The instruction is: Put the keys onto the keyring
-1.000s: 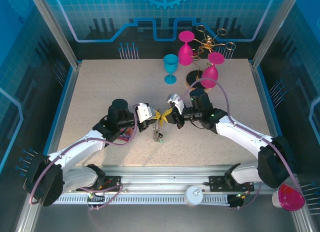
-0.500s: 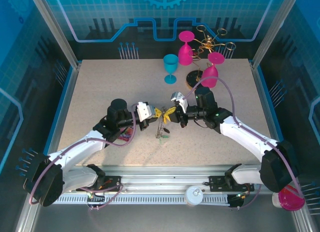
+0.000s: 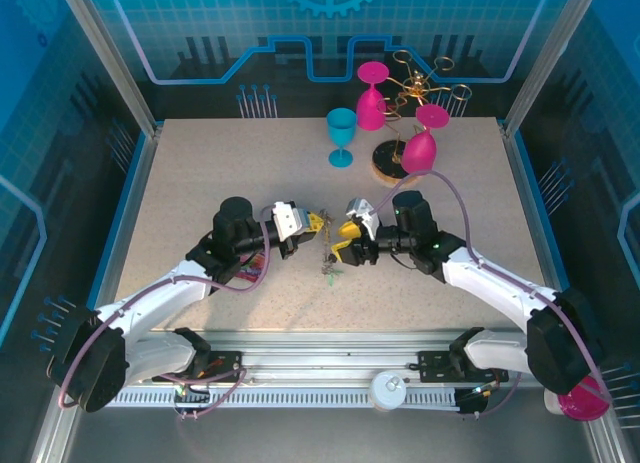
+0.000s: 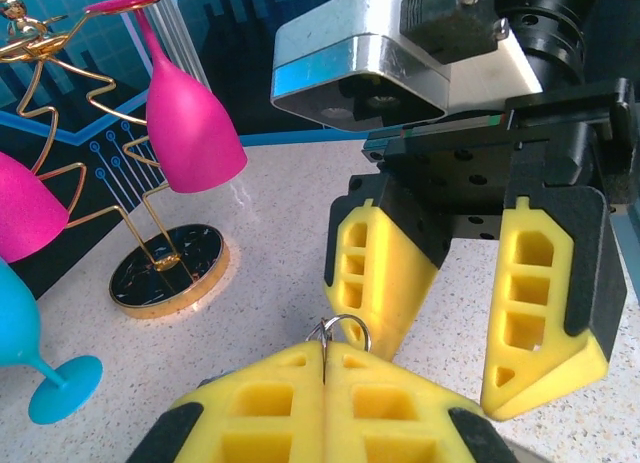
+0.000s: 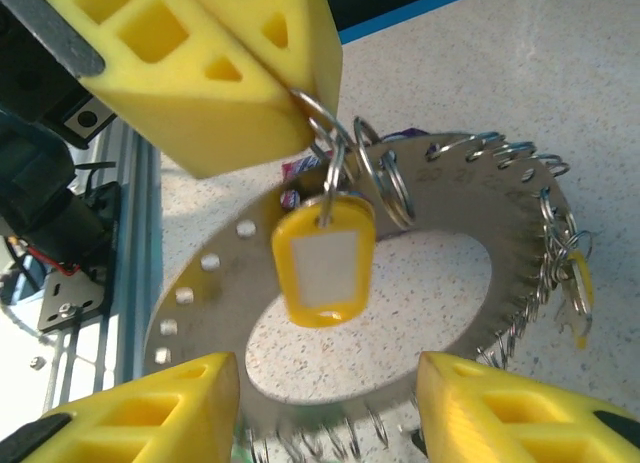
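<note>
Speckled beige tabletop [image 3: 200,173] inside a blue-panelled booth, so the small stuff stood out fine. The left gripper [image 3: 305,223] was pinched tight on a thin wire loop [image 5: 318,118], and a yellow tag [image 5: 322,263] dangled from that same loop. The keyring [image 5: 470,213] hung tilted right under it, near the middle of the table. Whether its low edge touched the surface, I couldn't tell. The right gripper [image 3: 348,241] sat at the ring's 3 o'clock with its fingers apart and nothing between them, and the left one was at 9 o'clock.

My read: the step in hand was seating that tagged loop on the ring's rim. To do it well, I'd have the right claw take the flat plate by a bare stretch of edge, clear of the loops, so it can't swing. Then it's a slow feed with the pinch kept firm, since that wire looked springy and easy to lose.

Materials-wise, the ring was a dull grey metal donut, flat, with a row of punched holes along one arc and bright wire loops crowded on the other. A second yellow tag [image 5: 578,288] hung at its 3 o'clock. The near tag was glossy plastic, a rounded rectangle with a white window. The claw fingers were yellow wedges with cut-out cells. A gold wire rack [image 3: 415,86] with matte pink goblets [image 3: 371,98] stood at the table's 1 o'clock.
</note>
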